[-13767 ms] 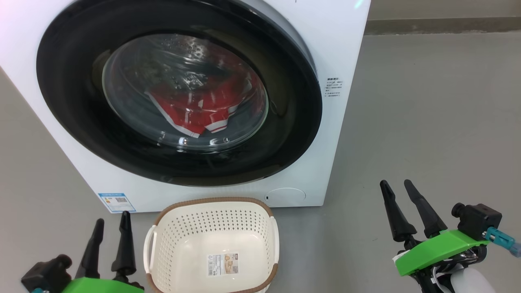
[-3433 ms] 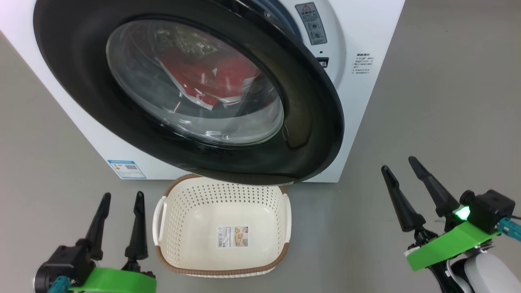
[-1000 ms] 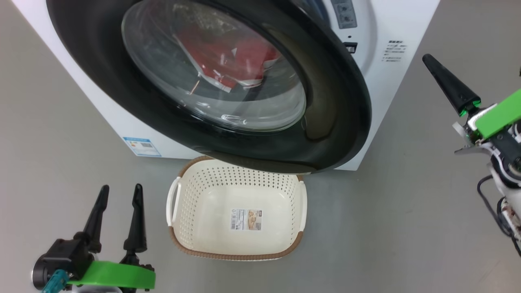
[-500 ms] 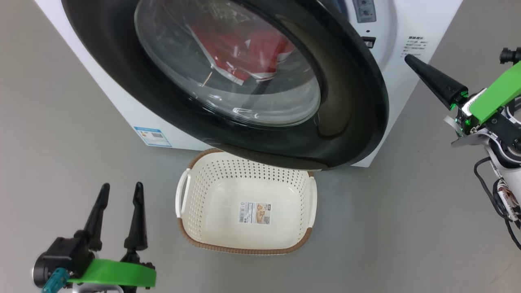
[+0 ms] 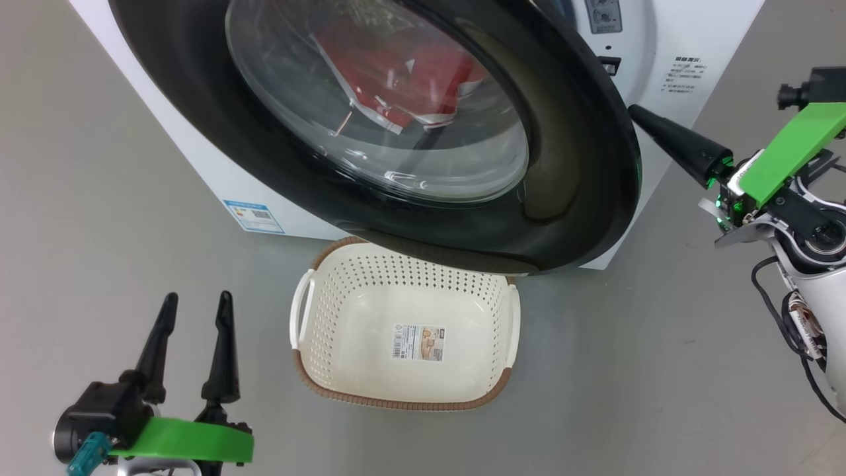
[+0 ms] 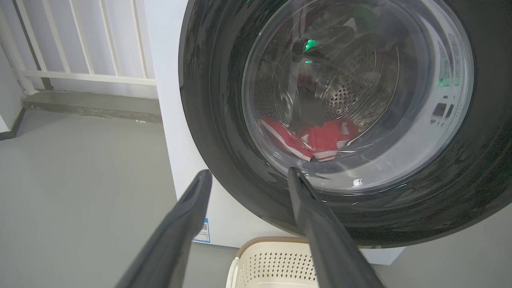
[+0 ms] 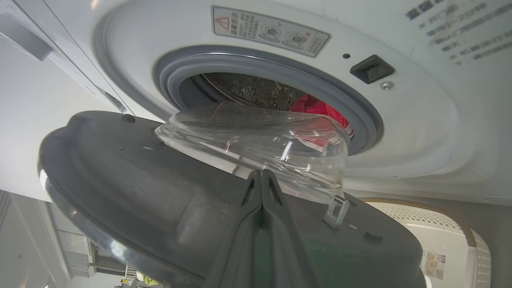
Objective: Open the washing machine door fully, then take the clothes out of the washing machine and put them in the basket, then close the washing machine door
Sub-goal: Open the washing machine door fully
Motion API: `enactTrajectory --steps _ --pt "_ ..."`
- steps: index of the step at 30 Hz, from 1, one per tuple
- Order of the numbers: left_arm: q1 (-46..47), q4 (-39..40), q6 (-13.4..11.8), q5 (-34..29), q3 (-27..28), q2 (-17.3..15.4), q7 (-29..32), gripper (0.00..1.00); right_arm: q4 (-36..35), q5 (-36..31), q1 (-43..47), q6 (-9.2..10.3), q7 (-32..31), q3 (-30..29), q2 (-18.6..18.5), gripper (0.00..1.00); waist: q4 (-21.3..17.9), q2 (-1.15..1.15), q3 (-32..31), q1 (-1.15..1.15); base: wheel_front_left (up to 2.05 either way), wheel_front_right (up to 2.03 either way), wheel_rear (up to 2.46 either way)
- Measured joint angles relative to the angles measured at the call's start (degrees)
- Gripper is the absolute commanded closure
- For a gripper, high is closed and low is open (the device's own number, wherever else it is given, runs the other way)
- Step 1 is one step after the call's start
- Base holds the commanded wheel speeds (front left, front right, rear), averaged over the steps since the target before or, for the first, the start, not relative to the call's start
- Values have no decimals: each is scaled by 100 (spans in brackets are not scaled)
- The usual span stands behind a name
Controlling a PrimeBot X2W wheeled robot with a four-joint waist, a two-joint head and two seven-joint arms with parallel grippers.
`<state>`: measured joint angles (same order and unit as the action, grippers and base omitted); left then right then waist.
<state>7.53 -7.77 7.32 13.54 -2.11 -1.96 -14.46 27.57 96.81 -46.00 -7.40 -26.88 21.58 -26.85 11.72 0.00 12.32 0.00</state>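
— What's new?
— The right gripper (image 7: 262,176), fingers pressed together, has risen to the inner face of the round glossy black door (image 5: 581,165), now ajar.
— Meaning?
— It looks set to push it wide; the bright red fabric garment (image 5: 403,73) waits in the steel drum (image 7: 248,86). The left gripper (image 5: 197,301) hangs spread.

Grey floor (image 5: 661,370), white railing (image 6: 80,40)

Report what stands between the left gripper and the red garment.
The glossy black round door with its clear glass window; the left wrist view shows the red garment through it.
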Motion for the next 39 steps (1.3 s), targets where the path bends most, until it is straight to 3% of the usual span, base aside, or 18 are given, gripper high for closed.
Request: enactTrajectory --steps 15,39 --pt "-1 -41 0 0 -3 2 0 0 19 9 35 0 -537 -21 123 100 53 0 -91 0 0 0 0" --pt "-264 -127 0 -2 77 3 0 0 -653 31 1144 0 -1195 -19 475 100 252 0 -571 0 0 0 0"
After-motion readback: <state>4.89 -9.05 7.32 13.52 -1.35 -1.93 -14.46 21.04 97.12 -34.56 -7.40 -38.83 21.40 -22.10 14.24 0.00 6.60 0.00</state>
